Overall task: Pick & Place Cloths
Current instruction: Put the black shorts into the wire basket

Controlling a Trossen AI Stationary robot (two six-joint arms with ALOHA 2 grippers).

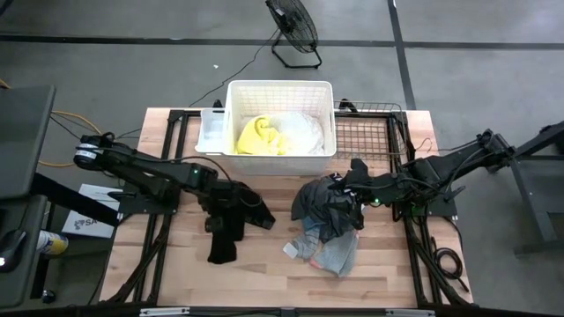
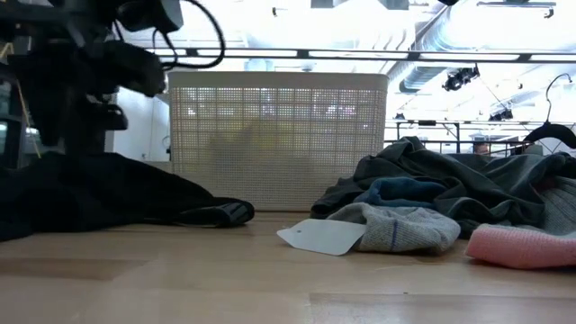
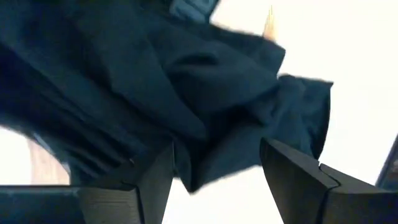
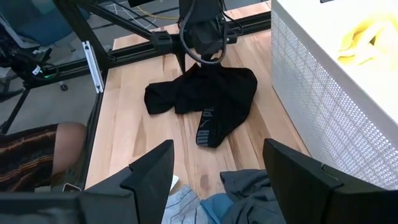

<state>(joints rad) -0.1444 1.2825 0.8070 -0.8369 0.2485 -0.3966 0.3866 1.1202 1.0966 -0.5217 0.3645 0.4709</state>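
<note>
Overhead, table-level, two wrist-mounted views.

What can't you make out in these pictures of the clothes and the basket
- High view: the left gripper sits over the black cloth, hiding whether it grips.
- Low view: the basket wall hides what lies inside.
- Right wrist view: the yellow cloth is cut off by the edge.
- High view: the dark grey cloth covers the pile beneath.
</note>
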